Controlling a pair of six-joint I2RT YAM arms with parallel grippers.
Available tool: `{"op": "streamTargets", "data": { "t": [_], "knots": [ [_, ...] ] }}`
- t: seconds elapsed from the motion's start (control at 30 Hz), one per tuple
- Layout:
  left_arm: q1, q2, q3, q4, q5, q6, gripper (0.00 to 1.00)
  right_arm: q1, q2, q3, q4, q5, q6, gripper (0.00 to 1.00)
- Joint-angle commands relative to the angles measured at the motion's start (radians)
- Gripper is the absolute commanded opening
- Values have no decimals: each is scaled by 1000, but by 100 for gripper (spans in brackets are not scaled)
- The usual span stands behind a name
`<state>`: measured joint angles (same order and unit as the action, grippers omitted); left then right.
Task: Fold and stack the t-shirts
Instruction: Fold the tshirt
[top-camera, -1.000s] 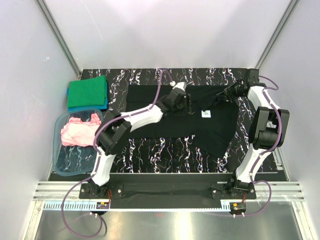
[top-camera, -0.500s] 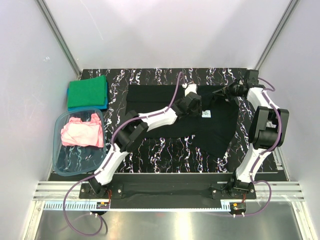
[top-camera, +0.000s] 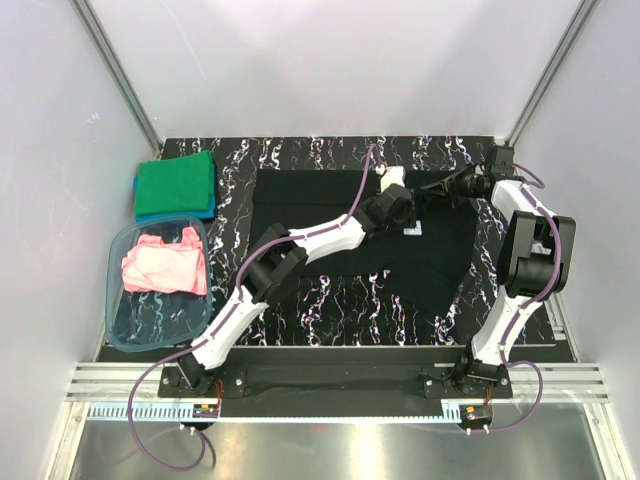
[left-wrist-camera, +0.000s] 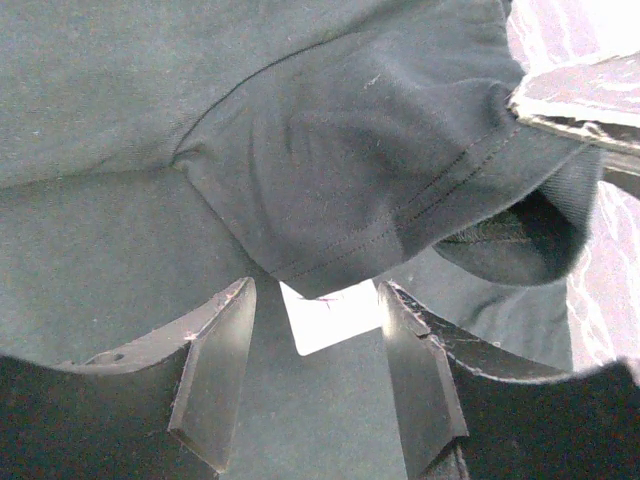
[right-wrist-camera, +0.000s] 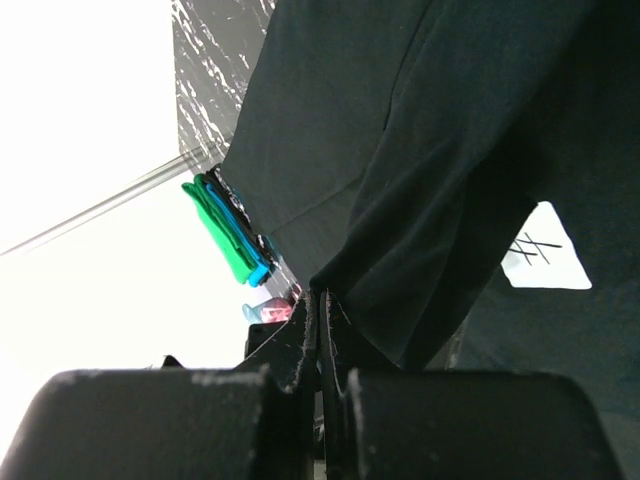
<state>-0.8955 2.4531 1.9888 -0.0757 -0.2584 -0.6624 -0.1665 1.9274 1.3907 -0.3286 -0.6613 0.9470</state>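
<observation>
**Pinching the black shirt by one edge**

Lying spread across the middle of the marbled table (top-camera: 335, 305), the black t-shirt (top-camera: 300, 195) is showing its small white neck label (top-camera: 413, 228) toward its right side. One edge of the cloth is being drawn up toward the far right, where the right gripper (top-camera: 447, 187) is clamping it. In the right wrist view its jaws are pressing fully together on a fold of the black fabric.

The left gripper (left-wrist-camera: 315, 310) is reaching far across the shirt and hovering over the label. Its jaws are standing moderately apart, with nothing between them.

At the far left of the table, the green t-shirt (top-camera: 176, 183) is sitting folded on top of the blue t-shirt (top-camera: 175, 216). Just nearer than that pile, the pink t-shirt (top-camera: 160, 265) is lying crumpled inside the clear plastic tub (top-camera: 140, 335).
</observation>
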Motion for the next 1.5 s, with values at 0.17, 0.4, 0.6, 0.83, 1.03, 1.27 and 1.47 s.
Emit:
{"op": "streamTargets", "data": {
  "t": [0.17, 0.4, 0.6, 0.83, 1.03, 1.27, 1.47],
  "knots": [
    [-8, 60, 105, 5, -51, -31, 58, 1, 2, 4, 39, -46, 13, 0],
    [-6, 64, 108, -9, -91, -62, 56, 2, 1, 4, 42, -50, 10, 0],
    [3, 90, 159, -19, -74, -77, 44, -4, -2, -7, 40, -44, 6, 0],
    [13, 35, 99, -29, -85, -66, 33, -30, -4, -2, 7, -17, -22, 0],
    [32, 23, 88, -56, -97, -83, 32, -34, -13, -5, 10, -15, -22, 0],
    [35, 23, 88, -35, -85, -85, 36, -34, -16, -12, 5, -8, -27, 0],
    [35, 14, 73, 16, -41, -62, 20, -34, -22, -10, -18, 5, -47, 0]
  ]
}}
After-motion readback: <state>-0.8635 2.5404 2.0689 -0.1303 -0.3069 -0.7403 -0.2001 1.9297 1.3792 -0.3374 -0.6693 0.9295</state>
